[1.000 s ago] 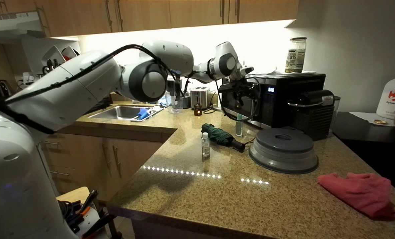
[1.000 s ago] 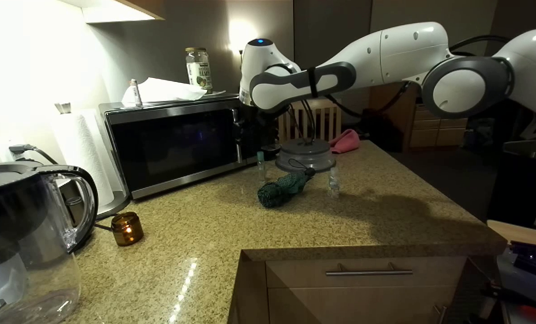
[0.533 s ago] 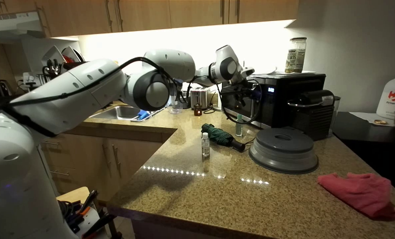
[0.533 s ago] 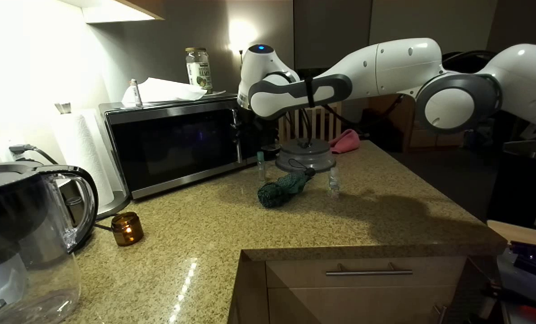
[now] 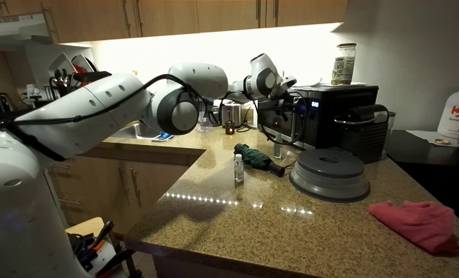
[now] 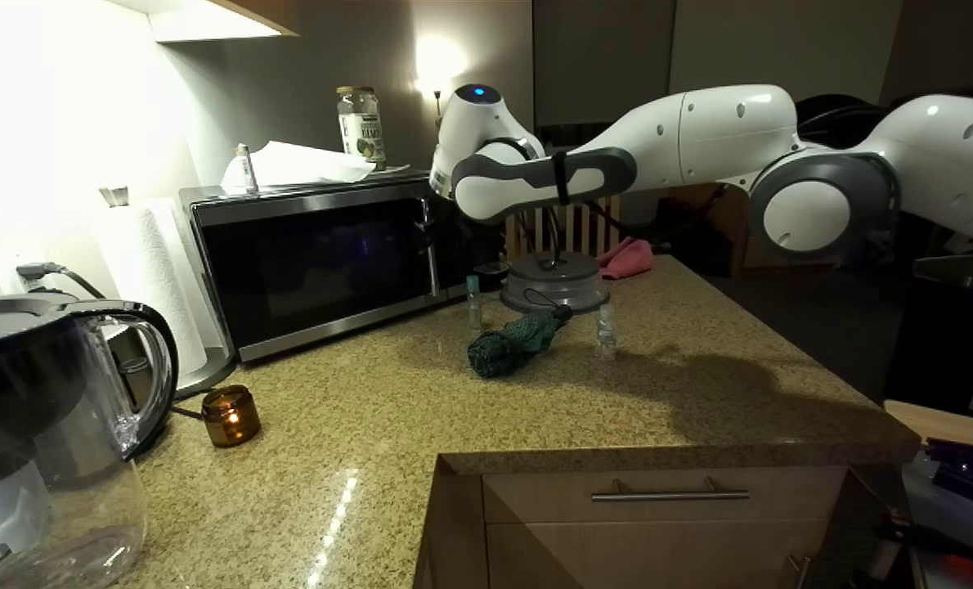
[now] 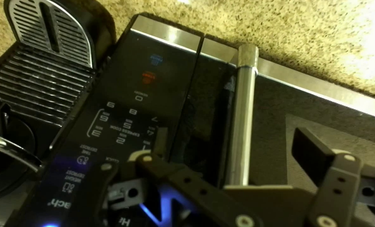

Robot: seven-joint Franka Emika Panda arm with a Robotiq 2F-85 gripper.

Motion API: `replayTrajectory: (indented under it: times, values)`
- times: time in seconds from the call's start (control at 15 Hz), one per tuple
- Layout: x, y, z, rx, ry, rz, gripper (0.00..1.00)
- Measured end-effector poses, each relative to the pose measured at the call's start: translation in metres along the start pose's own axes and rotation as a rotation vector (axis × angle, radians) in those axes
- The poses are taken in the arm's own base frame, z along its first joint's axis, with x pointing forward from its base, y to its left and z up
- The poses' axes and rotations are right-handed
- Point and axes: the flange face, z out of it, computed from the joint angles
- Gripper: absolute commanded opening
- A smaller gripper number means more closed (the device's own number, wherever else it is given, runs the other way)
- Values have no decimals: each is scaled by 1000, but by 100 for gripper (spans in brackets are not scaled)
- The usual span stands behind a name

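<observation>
Fingers spread wide, empty, and you've got the microwave handle upright, centred between them in the wrist view!

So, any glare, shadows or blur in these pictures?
In both exterior views, the lit wall is blown out, light dots glint on the counter, and a shadow falls there; in the wrist view, glare whitens the upper right corner, the microwave keypad looks soft, and blue light tints the gripper.

Speckled counter with microwave, green umbrella, two small bottles, round grey cover, pink cloth.
</observation>
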Motion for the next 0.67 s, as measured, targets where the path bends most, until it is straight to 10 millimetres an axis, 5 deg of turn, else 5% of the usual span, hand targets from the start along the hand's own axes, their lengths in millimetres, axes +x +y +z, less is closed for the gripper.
replayTrajectory:
  times: [0.67]
  values:
    - [4, 2, 2, -10, 73, -6, 100]
